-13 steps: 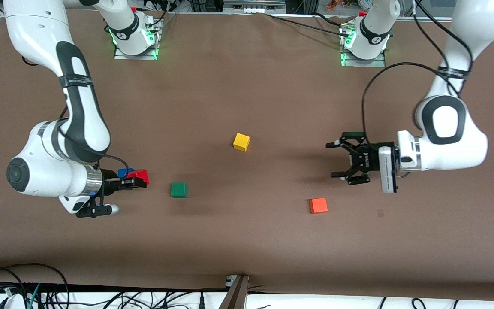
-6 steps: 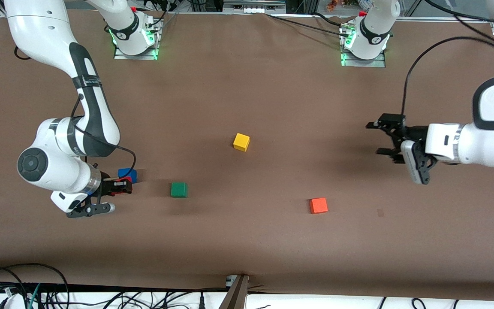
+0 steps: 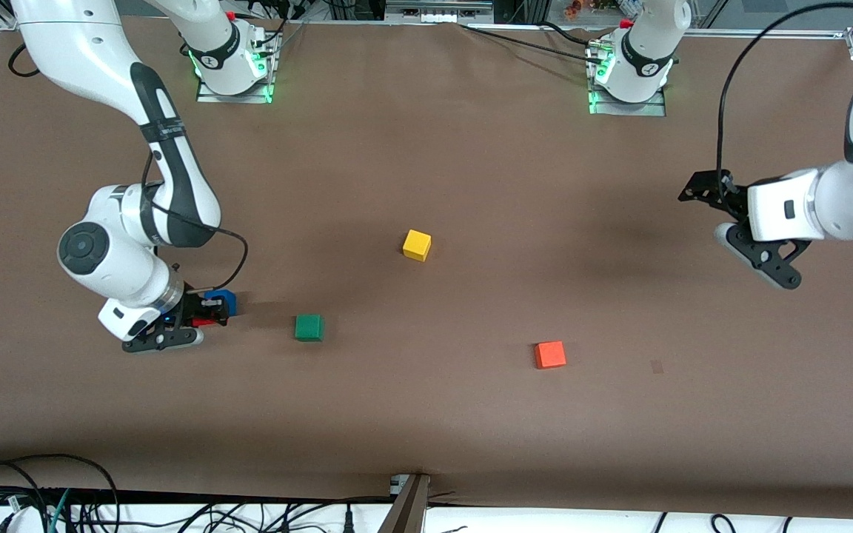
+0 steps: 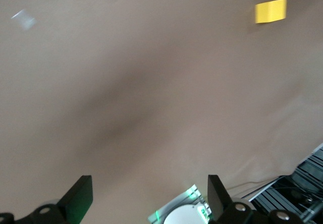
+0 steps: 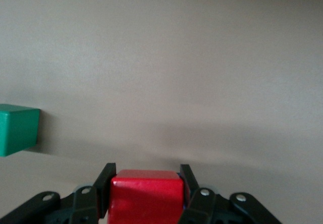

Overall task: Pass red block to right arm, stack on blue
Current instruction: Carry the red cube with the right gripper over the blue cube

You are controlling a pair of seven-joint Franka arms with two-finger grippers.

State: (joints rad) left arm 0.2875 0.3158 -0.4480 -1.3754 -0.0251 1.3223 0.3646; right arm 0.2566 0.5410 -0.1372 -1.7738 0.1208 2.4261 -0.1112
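Even overhead light, soft shadows on table (image 3: 471, 148). Front view sharp. Left wrist view motion-blurred, yellow block (image 4: 271, 10) smeared. Right wrist view soft, dimmer.

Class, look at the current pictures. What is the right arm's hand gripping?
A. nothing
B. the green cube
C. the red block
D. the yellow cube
C: in the right wrist view the red block sits clamped between the right hand's black fingers, while the green cube rests apart on the table.
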